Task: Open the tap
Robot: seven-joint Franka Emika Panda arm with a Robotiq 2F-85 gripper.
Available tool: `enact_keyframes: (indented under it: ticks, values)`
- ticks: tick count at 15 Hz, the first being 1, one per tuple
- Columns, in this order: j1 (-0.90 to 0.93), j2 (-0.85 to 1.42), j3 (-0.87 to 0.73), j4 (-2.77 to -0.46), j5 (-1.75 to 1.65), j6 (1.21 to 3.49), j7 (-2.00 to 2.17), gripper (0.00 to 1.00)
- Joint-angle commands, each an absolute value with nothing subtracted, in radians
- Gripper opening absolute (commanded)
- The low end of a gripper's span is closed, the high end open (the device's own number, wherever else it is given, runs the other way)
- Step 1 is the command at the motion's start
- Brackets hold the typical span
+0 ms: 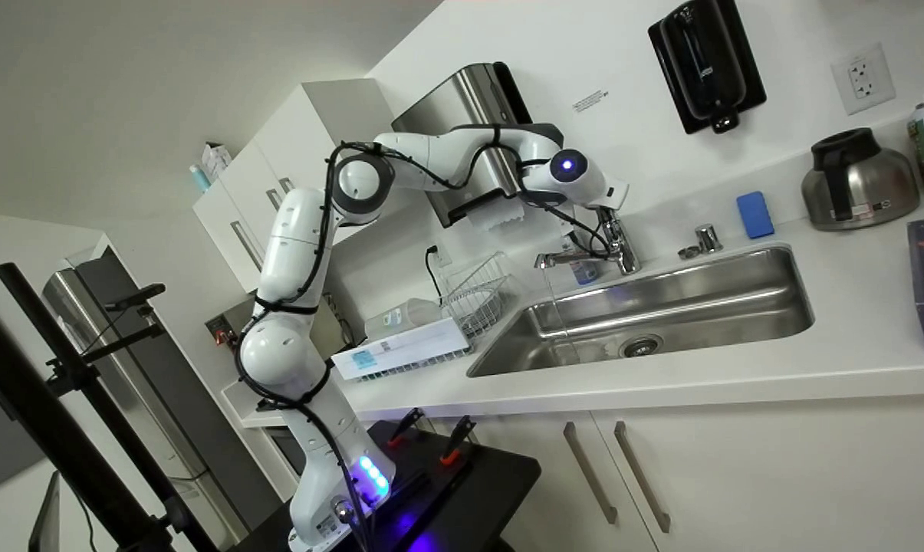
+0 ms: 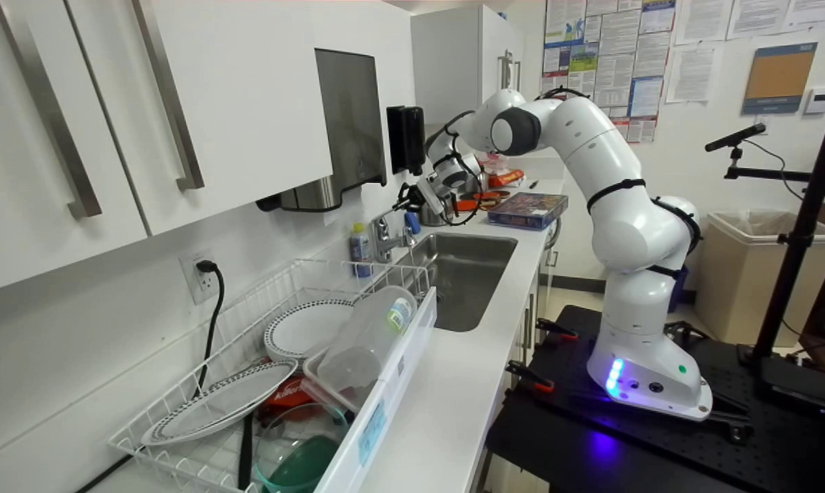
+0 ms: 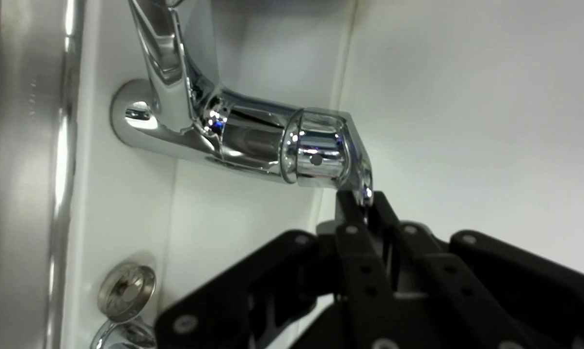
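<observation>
The chrome tap (image 3: 255, 133) fills the upper middle of the wrist view, with its spout (image 3: 163, 53) pointing up to the left. It also shows behind the sink in both exterior views (image 1: 623, 253) (image 2: 383, 241). A thin stream of water (image 1: 557, 307) appears to fall from the spout into the sink. My gripper (image 3: 363, 195) is shut on the end of the slim lever handle (image 3: 357, 150), with one black finger on each side. In an exterior view the gripper (image 2: 404, 200) meets the lever above the tap body. The lever's tip is hidden between the fingers.
The steel sink (image 1: 795, 295) lies below the tap. A stubby chrome fitting (image 1: 708, 238), a blue sponge (image 1: 754, 215) and a steel carafe (image 1: 864, 184) stand beside it. A soap bottle (image 2: 360, 250) and the dish rack (image 2: 412, 342) are near the tap. A towel dispenser (image 1: 469, 107) hangs above.
</observation>
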State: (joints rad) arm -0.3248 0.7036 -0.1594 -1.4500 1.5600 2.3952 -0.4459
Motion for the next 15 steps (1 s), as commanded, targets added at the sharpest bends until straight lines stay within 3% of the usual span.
enact_keyframes:
  ticks: [1, 15]
  values:
    - [-0.307, 0.607, -0.178, -1.499, 1.483, 2.417, -0.391, 0.02]
    - [-0.292, 0.610, -0.175, -1.426, 1.161, 2.467, -0.103, 0.02]
